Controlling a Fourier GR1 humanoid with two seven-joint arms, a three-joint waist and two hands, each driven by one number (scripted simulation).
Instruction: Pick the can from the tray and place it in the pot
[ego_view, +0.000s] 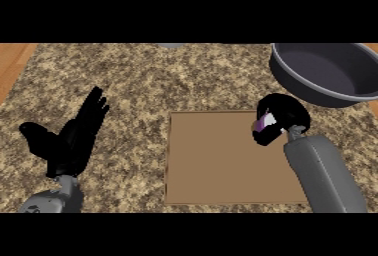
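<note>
Can: only a sliver of purple and white shows; the rest is hidden inside my right hand.

Fingers: curled round the can's body and clamped on it.

Position: over the far right corner of the tray. I cannot tell whether the can is lifted or its base touches the board.

Handling, by my estimate: rigid walls, light, smooth and probably slippery. Not fragile, though a thin wall might dent.

Best hold, as I judge it: round the middle of the body, axis upright, so it does not swivel between the fingers.

Tray: flat brown board, low edge.

Pot: dark grey, wide open mouth, just beyond my right hand toward the far right, near the tray's corner.

Left hand: open, fingers straight, resting at the view's left, well apart from the tray.

Surface: speckled stone, carrying tray and pot.
</note>
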